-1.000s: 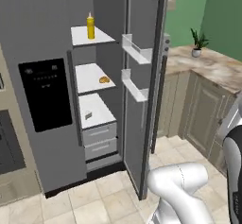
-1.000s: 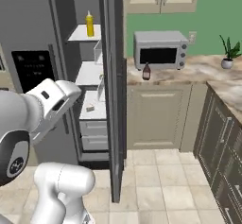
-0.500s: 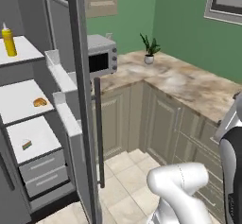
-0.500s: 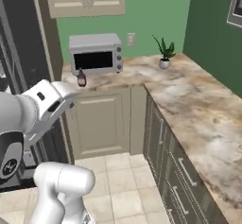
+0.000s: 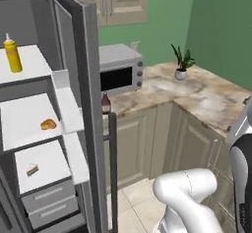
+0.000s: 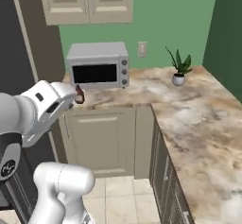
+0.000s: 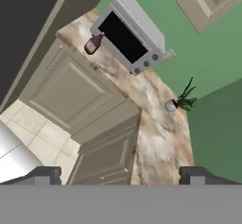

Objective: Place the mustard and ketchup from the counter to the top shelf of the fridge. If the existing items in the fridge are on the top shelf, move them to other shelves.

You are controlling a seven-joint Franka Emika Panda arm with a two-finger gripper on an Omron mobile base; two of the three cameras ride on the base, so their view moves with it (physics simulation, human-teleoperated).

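The mustard [image 5: 12,54] stands upright on the top shelf [image 5: 32,64] of the open fridge [image 5: 84,79]. A golden-brown bun [image 5: 48,124] lies on the shelf below, and a pale wedge slice [image 5: 32,169] on the one under that. The ketchup [image 6: 79,94] stands on the counter [image 6: 189,119] at the left front corner of the microwave. It also shows as the ketchup [image 5: 105,103] past the fridge door's edge, and as the ketchup [image 7: 92,44] far ahead of the hand. My gripper [image 7: 120,175] is open with nothing between its fingertips [image 7: 47,173], high above the floor and well short of the counter.
A grey microwave [image 6: 99,67] sits at the counter's back left, and a small potted plant [image 6: 178,69] stands in the corner. Beige cabinets [image 6: 101,140] run under the L-shaped counter. The open fridge door [image 5: 98,143] juts toward me. My arm's white link [image 6: 45,109] crosses the left foreground.
The whole picture has swung right from the open fridge toward the counter corner, so the cameras moved. The things have stayed put and the gripper has stayed open.
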